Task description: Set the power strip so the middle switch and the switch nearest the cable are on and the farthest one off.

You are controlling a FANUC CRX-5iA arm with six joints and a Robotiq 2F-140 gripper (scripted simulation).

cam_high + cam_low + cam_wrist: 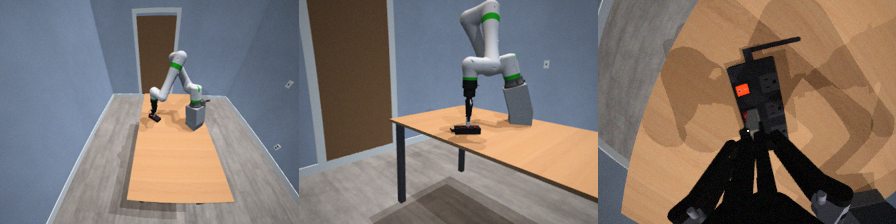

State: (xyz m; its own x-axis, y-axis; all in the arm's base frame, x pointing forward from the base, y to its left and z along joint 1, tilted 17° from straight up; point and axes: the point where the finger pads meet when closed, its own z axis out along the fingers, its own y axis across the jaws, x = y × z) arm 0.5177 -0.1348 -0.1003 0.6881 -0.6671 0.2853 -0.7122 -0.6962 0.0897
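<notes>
White rounded arm point(484, 63) with bright green bands at the joints, mounted on a plain grey boxy pedestal point(519, 107). Black wrist section below the last green ring, ending in a black gripper point(756, 137) with skinny linkage fingers, pale grey pads point(752, 120) at the tips, small grey pivot pins on the outer links.

Blue-grey walls point(50, 67), brown door point(156, 50) w/ pale frame at far end. Grey wood-look floor point(100, 173). Long wooden table point(177, 167) on dark legs point(401, 163). Two wall outlets point(277, 147) on right.
</notes>
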